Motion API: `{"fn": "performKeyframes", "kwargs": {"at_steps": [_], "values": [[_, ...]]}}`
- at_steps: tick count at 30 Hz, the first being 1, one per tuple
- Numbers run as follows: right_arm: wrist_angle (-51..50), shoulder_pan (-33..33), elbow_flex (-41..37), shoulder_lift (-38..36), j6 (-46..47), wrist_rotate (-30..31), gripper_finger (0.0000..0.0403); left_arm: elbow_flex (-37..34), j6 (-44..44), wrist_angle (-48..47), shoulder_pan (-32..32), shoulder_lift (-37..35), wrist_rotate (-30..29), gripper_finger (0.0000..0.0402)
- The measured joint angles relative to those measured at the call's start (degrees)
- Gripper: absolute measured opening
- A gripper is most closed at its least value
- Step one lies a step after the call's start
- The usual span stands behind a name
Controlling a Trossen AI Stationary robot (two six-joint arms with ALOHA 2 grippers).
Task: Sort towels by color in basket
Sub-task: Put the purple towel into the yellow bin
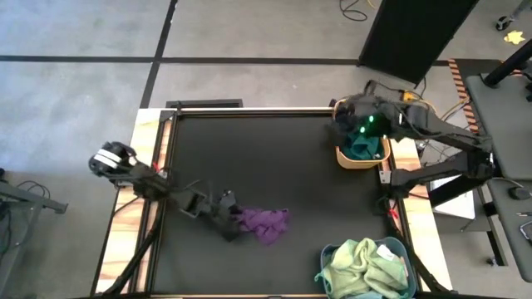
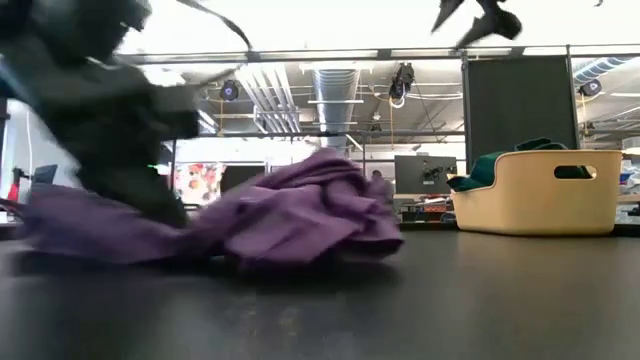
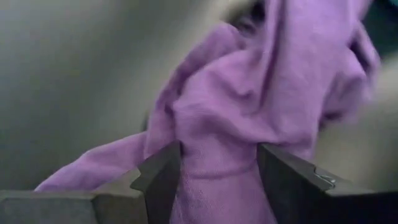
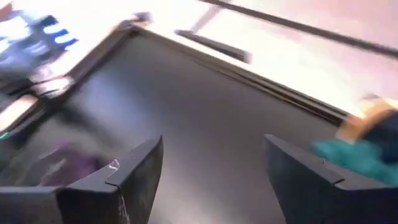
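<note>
Two dark arms, green light on the right arm (image 1: 368, 127), angular dark fingers (image 4: 134, 177)

A matte black rectangular worktop (image 1: 274, 166) with pale wooden edges fills the middle of the high view. A large black upright panel (image 1: 416, 29) stands at the upper right on the grey tiled floor (image 1: 75, 91). A yellow-and-black striped tape strip (image 1: 459, 79) runs down just below the panel.

In your low view the left arm (image 2: 90, 110) is a dark blur hiding part of the purple towel (image 2: 290, 210). The blue basket (image 1: 397, 249) is cut off by the high view's bottom edge.
</note>
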Motion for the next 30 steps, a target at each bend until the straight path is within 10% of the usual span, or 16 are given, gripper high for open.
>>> {"fn": "performKeyframes", "kwargs": {"at_steps": [12, 30], "values": [[5.79, 26.53, 0.28, 12.38, -1.24, -1.18, 0.0238, -0.05, 14.13, -1.52, 17.82, -8.26, 0.66, 0.0182], [24.96, 25.85, 0.24, 39.51, -12.01, -0.42, 0.0319, 0.00, 12.33, -9.96, 1.83, -41.17, 0.38, 0.0156]]}}
